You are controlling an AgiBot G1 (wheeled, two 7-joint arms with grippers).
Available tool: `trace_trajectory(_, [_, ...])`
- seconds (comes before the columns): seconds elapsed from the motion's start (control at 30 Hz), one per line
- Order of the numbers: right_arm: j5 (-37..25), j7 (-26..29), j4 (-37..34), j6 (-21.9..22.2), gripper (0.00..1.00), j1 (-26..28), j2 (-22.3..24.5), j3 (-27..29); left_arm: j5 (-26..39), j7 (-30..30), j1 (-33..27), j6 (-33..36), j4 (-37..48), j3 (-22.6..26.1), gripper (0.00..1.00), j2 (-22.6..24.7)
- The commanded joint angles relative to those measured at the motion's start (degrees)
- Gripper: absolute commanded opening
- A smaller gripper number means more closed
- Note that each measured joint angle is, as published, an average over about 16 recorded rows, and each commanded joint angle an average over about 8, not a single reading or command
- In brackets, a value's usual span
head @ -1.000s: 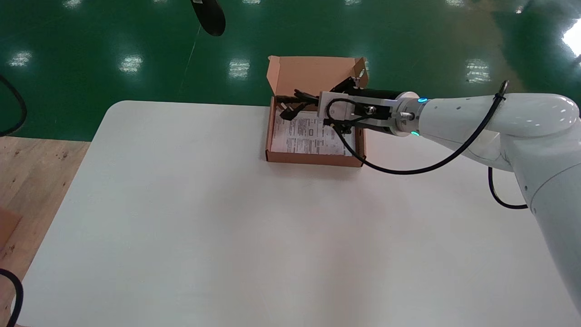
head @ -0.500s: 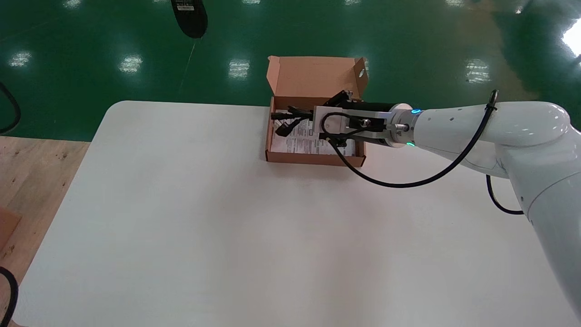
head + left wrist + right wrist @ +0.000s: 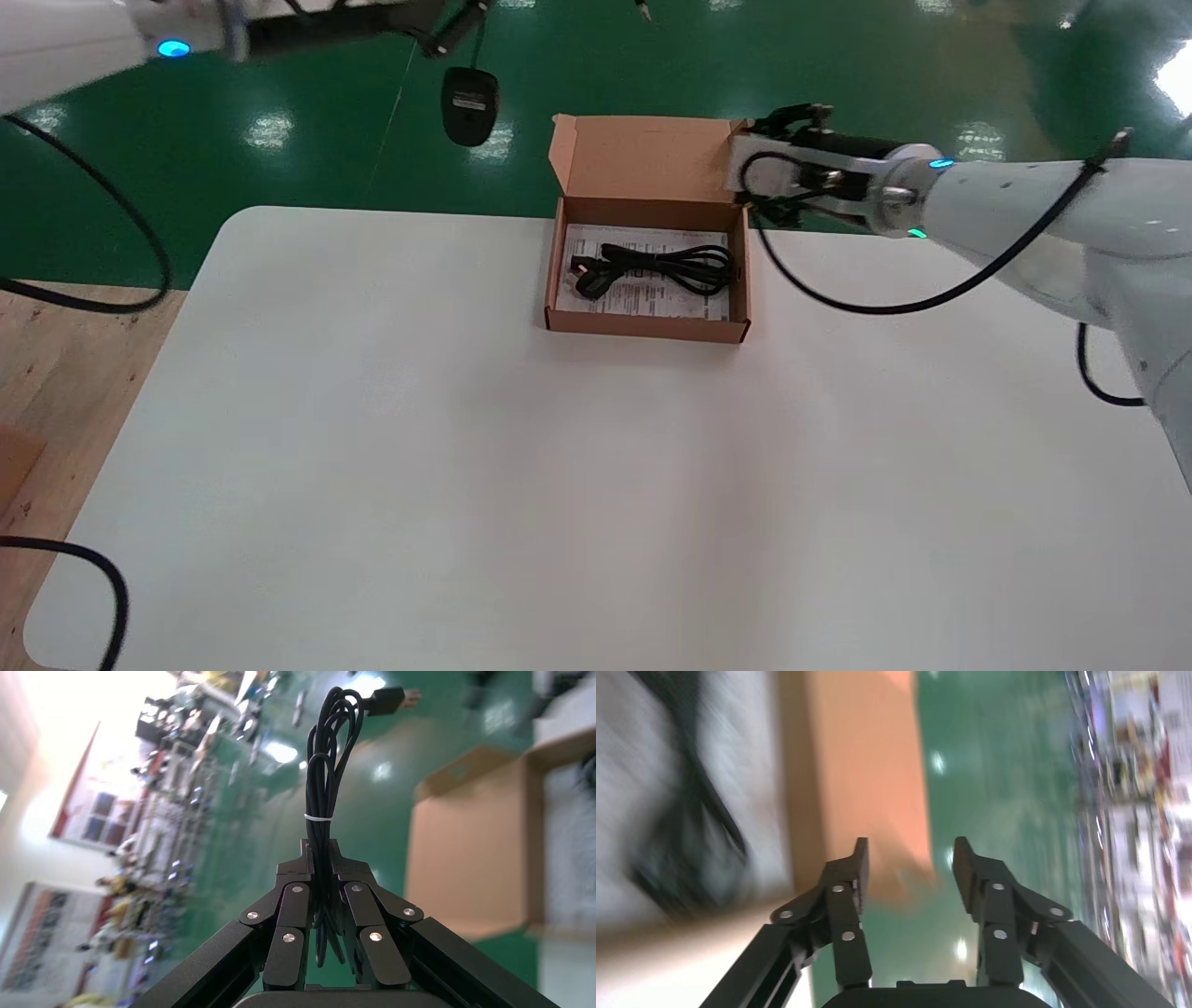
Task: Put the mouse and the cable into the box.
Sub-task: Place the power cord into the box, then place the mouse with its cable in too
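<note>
An open cardboard box (image 3: 645, 323) stands at the table's far edge, lid up. A coiled black cable (image 3: 663, 266) lies inside it on a printed sheet. My right gripper (image 3: 780, 119) hovers beside the lid's right corner, open and empty; in the right wrist view its fingers (image 3: 909, 859) frame the orange lid (image 3: 863, 762), with the cable (image 3: 687, 811) off to one side. A black mouse (image 3: 469, 104) dangles left of the lid by its cord. My left gripper (image 3: 466, 14) is shut on that bundled cord (image 3: 322, 804), whose USB plug (image 3: 392, 699) sticks out beyond the fingertips.
The white table (image 3: 521, 485) stretches wide in front of the box. Green floor lies beyond the far edge and wooden floor to the left. Black hoses (image 3: 838, 303) hang from both arms.
The right gripper let the cable go inside the box, then opened and pulled back up to the lid's right corner. The left arm swung in, bringing the mouse lower and closer to the box.
</note>
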Motion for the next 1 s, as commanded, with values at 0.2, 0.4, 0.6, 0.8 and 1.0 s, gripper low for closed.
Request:
trace_trajectory(0.2, [1.16,-0.86,-4.1,-0.5,1.0,3.51,6.79,1.03,-1.4,1.11,3.22,-5.96,2.36,0.0,0.0,7.19])
trace_trajectory(0.4, [0.67,-2.72,-5.13,-8.85,1.0,5.22,14.44,0.67,-4.74,-1.19,9.45,-6.16,-4.38,2.99,0.0,8.13])
trace_trajectory(0.6, [-0.15,-4.31,-6.13,-14.5,1.0,6.37,19.96,0.09,-8.94,-5.69,15.51,-6.84,-10.19,9.27,0.0,8.07])
trace_trajectory(0.8, [-1.05,-5.55,-6.83,-15.54,1.0,6.71,22.63,-0.51,-12.36,-11.9,19.49,-8.91,-11.53,15.64,0.0,7.8])
trace_trajectory(1.0, [-1.87,-6.49,-6.98,-17.08,1.0,6.97,24.16,-1.08,-14.68,-17.73,20.24,-12.03,-9.98,19.7,0.0,7.47])
